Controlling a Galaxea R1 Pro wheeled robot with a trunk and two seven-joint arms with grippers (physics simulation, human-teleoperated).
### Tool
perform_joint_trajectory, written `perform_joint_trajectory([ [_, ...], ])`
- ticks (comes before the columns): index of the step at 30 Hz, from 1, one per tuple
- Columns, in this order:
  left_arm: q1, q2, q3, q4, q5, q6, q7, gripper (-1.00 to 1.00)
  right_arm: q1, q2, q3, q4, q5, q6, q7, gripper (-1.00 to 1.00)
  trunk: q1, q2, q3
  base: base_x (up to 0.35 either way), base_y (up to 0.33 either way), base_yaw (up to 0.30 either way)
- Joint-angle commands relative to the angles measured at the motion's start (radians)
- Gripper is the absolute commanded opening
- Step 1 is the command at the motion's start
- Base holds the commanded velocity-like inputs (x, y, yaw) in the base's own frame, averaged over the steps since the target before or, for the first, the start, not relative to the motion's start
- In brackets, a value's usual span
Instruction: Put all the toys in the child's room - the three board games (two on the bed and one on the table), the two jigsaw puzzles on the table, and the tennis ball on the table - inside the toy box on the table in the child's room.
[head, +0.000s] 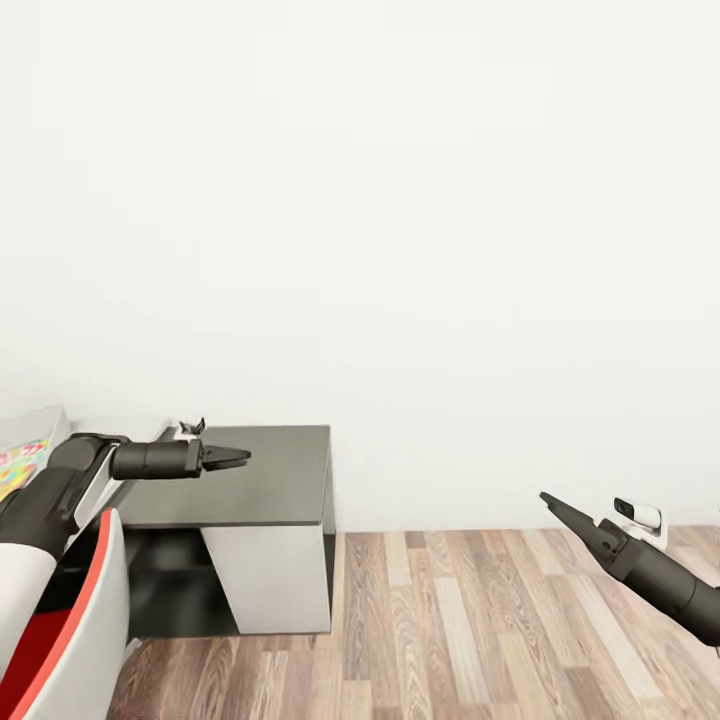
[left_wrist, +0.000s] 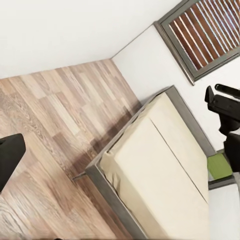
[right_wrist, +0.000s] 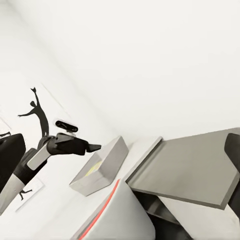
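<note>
At the far left of the head view, a corner of the light grey toy box (head: 48, 422) shows on the table, with a multicoloured jigsaw puzzle (head: 20, 467) lying inside it. The right wrist view shows the toy box (right_wrist: 102, 172) from the side, with something yellowish within. My left gripper (head: 226, 457) hovers open and empty over the table's dark grey end unit (head: 270, 480). My right gripper (head: 562, 508) is open and empty above the floor on the right. The bed (left_wrist: 150, 170) has a bare beige mattress. The board games and tennis ball are out of view.
Wood-plank floor (head: 480, 620) stretches out in front of a plain white wall. A grey-framed window (left_wrist: 205, 35) stands beyond the bed. A green patch (left_wrist: 218, 166) shows past the bed's grey frame, and I cannot tell what it is. A black silhouette picture (right_wrist: 36, 112) hangs on the wall.
</note>
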Motion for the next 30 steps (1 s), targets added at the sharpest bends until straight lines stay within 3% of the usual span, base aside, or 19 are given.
perform_joint_trajectory([
  [1,0.002,0.001,-0.003,0.0,0.004,0.009,0.001,1.0,-0.001,0.0,0.0,0.0,-0.003,0.007,0.001,1.0,0.0,-0.002,-0.001,-0.317,-0.001,0.0],
  [10,0.018,-0.001,-0.004,0.002,0.004,0.005,0.041,1.0,-0.001,0.0,0.0,0.0,-0.002,0.007,-0.001,1.0,0.0,-0.002,0.014,-0.329,0.0,0.0],
  [18,0.063,-0.039,-0.003,0.015,0.005,-0.035,0.154,1.0,-0.001,-0.002,0.0,0.015,0.003,0.003,-0.014,1.0,0.0,-0.002,0.024,-0.331,0.0,0.0],
  [21,0.084,-0.058,-0.004,0.021,0.005,-0.042,0.218,1.0,-0.001,0.002,0.001,0.034,0.03,0.001,-0.045,1.0,0.0,-0.002,0.024,-0.331,0.0,0.0],
  [24,0.099,-0.087,-0.003,0.054,0.006,-0.069,0.324,1.0,-0.002,0.007,0.0,0.098,0.087,-0.032,-0.114,1.0,0.0,-0.002,0.025,-0.257,0.0,0.0],
  [25,0.103,-0.1,-0.003,0.088,0.008,-0.097,0.392,1.0,-0.004,0.007,0.0,0.143,0.113,-0.051,-0.153,1.0,0.0,-0.002,0.025,-0.103,0.0,0.0],
  [30,0.107,-0.137,-0.005,0.221,0.005,-0.159,0.505,1.0,-0.008,-0.001,0.003,0.238,0.138,-0.07,-0.206,1.0,0.0,-0.002,0.025,-0.043,0.0,0.0],
])
